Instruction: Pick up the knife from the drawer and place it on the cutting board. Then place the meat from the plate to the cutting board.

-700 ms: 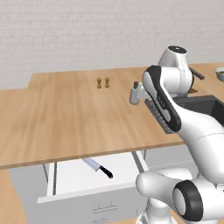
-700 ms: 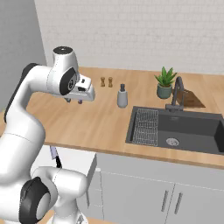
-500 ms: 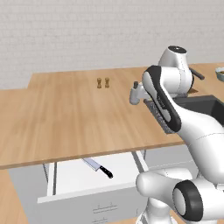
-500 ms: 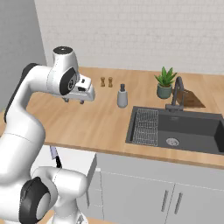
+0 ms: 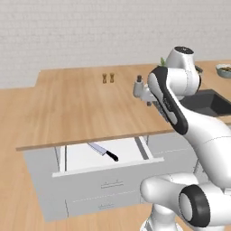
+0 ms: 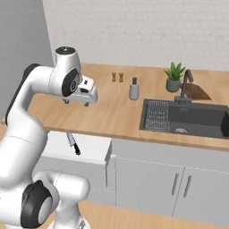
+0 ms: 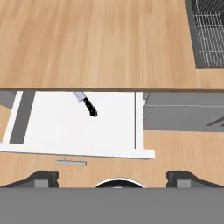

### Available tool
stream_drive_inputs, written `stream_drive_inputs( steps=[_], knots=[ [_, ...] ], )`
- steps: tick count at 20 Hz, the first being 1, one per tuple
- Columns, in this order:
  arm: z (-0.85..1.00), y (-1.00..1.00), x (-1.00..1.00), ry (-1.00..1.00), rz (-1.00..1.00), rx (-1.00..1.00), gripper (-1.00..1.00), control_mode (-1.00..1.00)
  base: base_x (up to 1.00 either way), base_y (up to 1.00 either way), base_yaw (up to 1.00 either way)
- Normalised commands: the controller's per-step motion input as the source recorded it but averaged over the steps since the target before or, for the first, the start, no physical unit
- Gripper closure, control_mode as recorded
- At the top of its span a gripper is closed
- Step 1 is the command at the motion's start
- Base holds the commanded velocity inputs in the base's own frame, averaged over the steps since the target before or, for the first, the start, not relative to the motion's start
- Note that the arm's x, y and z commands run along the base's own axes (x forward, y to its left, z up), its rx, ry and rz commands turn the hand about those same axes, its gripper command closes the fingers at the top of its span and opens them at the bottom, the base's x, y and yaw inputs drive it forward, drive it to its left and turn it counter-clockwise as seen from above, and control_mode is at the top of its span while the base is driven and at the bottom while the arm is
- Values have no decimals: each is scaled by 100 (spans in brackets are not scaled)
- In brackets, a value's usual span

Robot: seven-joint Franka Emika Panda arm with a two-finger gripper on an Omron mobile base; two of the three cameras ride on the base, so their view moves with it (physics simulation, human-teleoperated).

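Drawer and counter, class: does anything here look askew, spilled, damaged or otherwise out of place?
Nothing is spilled or damaged. The drawer stands pulled out below the counter, and the knife lies flat and diagonal on its white floor, its blade partly under the counter edge in the hand view. The gripper hangs in front of the counter, holding nothing.

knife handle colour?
Black, on the knife lying in the open drawer; clearest in the left base view.
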Motion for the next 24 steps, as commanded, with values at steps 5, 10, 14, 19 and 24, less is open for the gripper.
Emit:
stream_drive_inputs(
  steps=[5, 10, 14, 19, 24],
  knots=[
    [0, 0, 0, 0, 0, 0, -100, 100, -22, 77, 0],
    [0, 0, 0, 0, 0, 0, -100, 100, -17, 52, 1],
    [0, 0, 0, 0, 0, 0, -100, 100, -22, 19, 4],
    [0, 0, 0, 0, 0, 0, -100, 100, -25, 7, 5],
    [0, 0, 0, 0, 0, 0, -100, 100, -8, 3, 3]
  ],
)
